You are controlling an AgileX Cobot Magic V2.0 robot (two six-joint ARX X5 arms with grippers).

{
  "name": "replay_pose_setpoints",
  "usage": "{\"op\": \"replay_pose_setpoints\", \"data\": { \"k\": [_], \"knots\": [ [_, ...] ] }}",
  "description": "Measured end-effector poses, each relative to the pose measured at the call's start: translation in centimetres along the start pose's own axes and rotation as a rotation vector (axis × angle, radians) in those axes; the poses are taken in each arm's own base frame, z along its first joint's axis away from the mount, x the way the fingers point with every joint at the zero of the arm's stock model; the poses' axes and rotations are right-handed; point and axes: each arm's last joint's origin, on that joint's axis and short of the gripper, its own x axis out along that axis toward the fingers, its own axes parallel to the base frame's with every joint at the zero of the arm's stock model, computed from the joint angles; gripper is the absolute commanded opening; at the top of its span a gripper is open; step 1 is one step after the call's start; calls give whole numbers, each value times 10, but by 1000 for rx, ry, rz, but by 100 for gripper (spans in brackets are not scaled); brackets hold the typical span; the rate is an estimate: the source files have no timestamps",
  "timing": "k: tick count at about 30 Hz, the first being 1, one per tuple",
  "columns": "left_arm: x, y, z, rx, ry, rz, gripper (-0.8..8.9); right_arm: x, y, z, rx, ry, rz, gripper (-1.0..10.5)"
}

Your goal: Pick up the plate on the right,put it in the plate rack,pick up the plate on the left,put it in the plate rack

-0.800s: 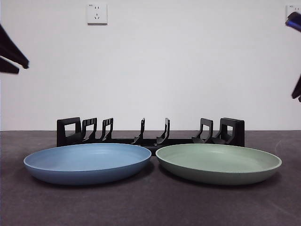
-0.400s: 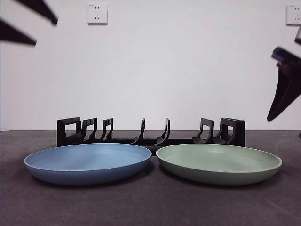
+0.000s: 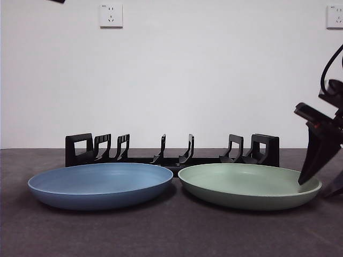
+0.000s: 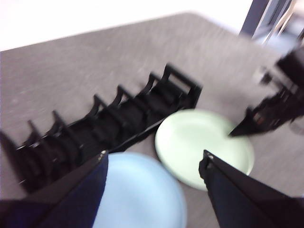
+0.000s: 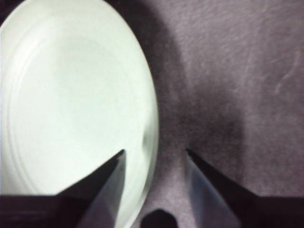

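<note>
A green plate (image 3: 246, 184) lies on the right of the dark table, a blue plate (image 3: 102, 184) on the left. Behind both stretches the black plate rack (image 3: 77, 147), with nothing in its slots. My right gripper (image 3: 317, 188) is low at the green plate's right rim. In the right wrist view it (image 5: 155, 152) is open and straddles that rim: one jaw over the green plate (image 5: 71, 95), the other over the table. My left gripper (image 4: 155, 153) is open and hangs high, looking down on the rack (image 4: 109, 123), the green plate (image 4: 204, 142) and the blue plate (image 4: 137, 194).
The dark grey table (image 3: 171, 230) runs back to a white wall with two sockets (image 3: 110, 15) up high. The plates lie side by side, nearly touching, just in front of the rack.
My right gripper has come down from the upper right corner to the green plate's right rim. My left gripper has risen almost out of the front view at the top left.
</note>
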Motion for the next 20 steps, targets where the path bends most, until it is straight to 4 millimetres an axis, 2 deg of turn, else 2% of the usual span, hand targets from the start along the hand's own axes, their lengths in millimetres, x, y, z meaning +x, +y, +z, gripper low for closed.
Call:
{"op": "replay_pose_setpoints", "data": {
  "k": [4,13,20],
  "knots": [
    [12,-12,-7,125,86,45,328,4,-2,0,3,7,1,-19],
    [55,-41,-23,382,248,-74,328,2,0,3,30,-9,-5,-17],
    [81,-73,-41,704,325,-239,327,-14,8,8,66,16,-21,-17]
  ]
}}
